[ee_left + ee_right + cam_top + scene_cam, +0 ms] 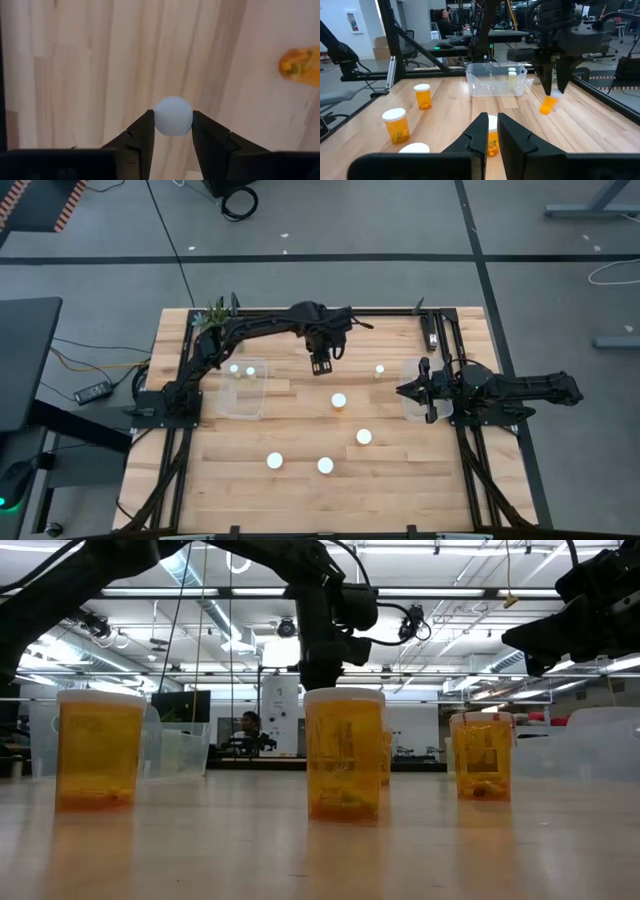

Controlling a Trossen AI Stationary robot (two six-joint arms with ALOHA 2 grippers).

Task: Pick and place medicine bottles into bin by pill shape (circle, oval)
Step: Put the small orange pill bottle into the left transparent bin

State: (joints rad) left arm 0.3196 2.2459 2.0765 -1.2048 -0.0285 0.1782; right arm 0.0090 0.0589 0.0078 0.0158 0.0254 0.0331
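**White cap held between dark fingers, above the far middle of the worktop**

Wooden worktop [300,480] carries the loose medicine bottles; four white caps stand in the near middle, one of them at [339,401], and a smaller one farther off toward the right; the left pincer [173,131] hangs over the far middle of the worktop, and its two fingers are closed on the white cap of a bottle [173,116]; the bottle it holds hangs clear of the wood; a clear bin [243,388] on the left already has two bottles inside; a second clear bin [412,392] stands on the right, just beside the right pincer [492,131], which waits there with fingers almost together and nothing between them.

Risk, as I judge it: the fingers press only on a round, smooth cap, so the bottle may swing or slip out during the carry; a wrong bin is also possible, because no view shows the pill shape clearly.

Only the left wrist view shows the grip itself; the right wrist view alone shows the orange body hanging under the left pincer; the high view alone places both bins; the low view shows three bottles upright, with pills at the bottom.
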